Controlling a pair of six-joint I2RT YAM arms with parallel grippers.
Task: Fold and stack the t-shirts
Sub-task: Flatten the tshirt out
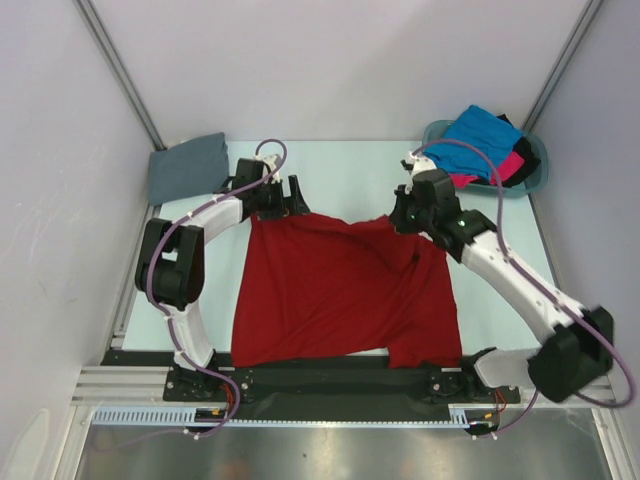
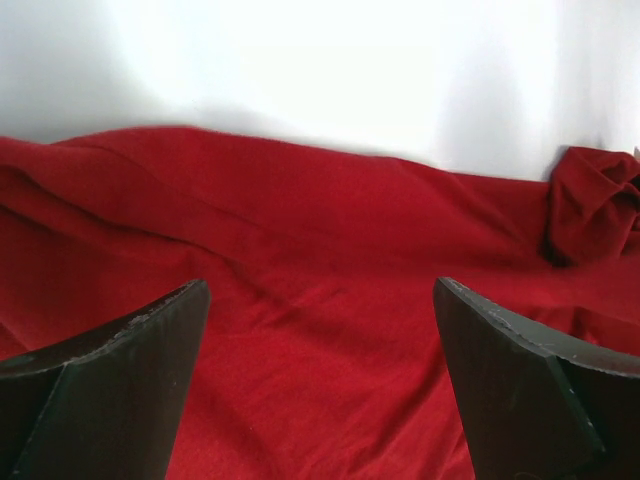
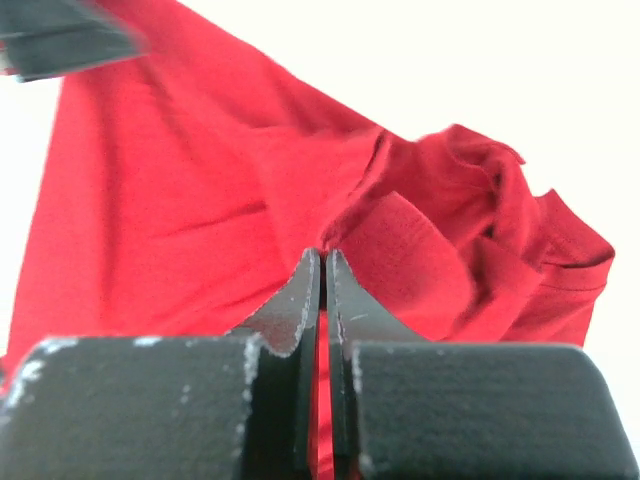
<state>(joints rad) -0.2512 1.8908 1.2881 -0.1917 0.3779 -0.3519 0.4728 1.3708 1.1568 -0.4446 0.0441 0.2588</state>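
From above, we see the red t-shirt (image 1: pixel 340 295) spread in the middle, the left gripper (image 1: pixel 292 196) at its 11 o'clock corner and the right gripper (image 1: pixel 404 216) at 1 o'clock. Left wrist: fingers apart over the cloth. Right wrist: fingers clamped on a fold, so a one-sided pull may bunch it.

Table (image 1: pixel 350 180): red t-shirt (image 1: pixel 340 290), grey t-shirt (image 1: pixel 187 165), teal basket (image 1: pixel 533 178).

parted fingers (image 2: pixel 120 385) above the deep red t-shirt (image 2: pixel 330 260).
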